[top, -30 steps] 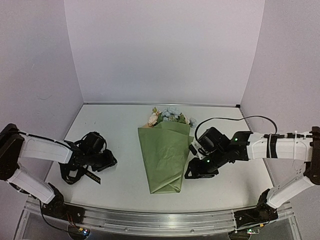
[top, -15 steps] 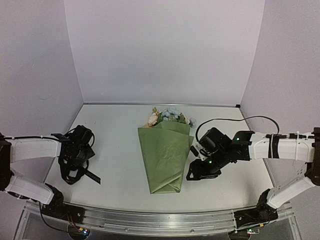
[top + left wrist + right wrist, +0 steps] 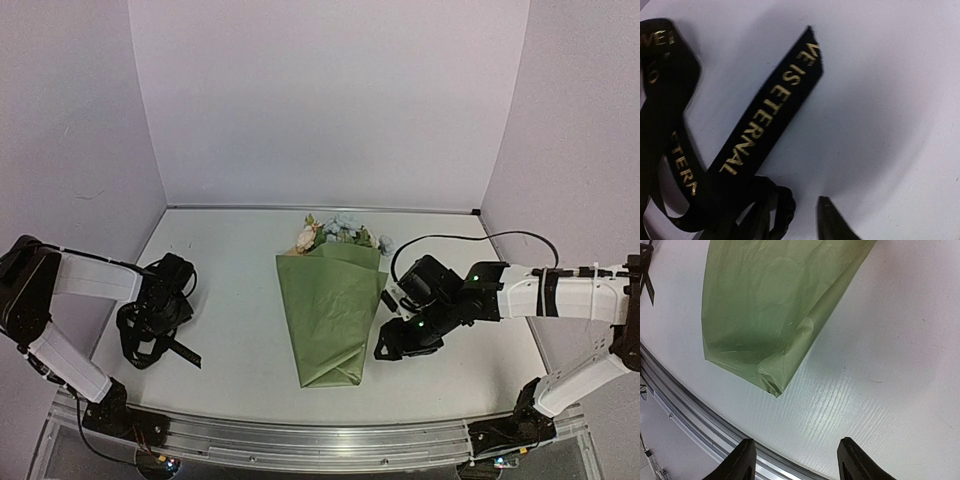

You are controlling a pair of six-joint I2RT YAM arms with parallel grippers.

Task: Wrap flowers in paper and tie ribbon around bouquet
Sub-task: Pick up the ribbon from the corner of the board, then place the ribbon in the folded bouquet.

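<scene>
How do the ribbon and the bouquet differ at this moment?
The ribbon is a narrow black strap with gold lettering; the bouquet is a broad green paper cone with blooms at its far end. The ribbon lies loosely tangled at the left of the table, beneath the left gripper; the bouquet lies mid-table, untied. Both rest on the table.

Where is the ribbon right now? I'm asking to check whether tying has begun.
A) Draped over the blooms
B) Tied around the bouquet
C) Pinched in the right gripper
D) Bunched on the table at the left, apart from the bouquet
D: the ribbon lies loosely bunched on the table at the left side, with bare tabletop between it and the bouquet, whose green paper has nothing wound around it.
</scene>
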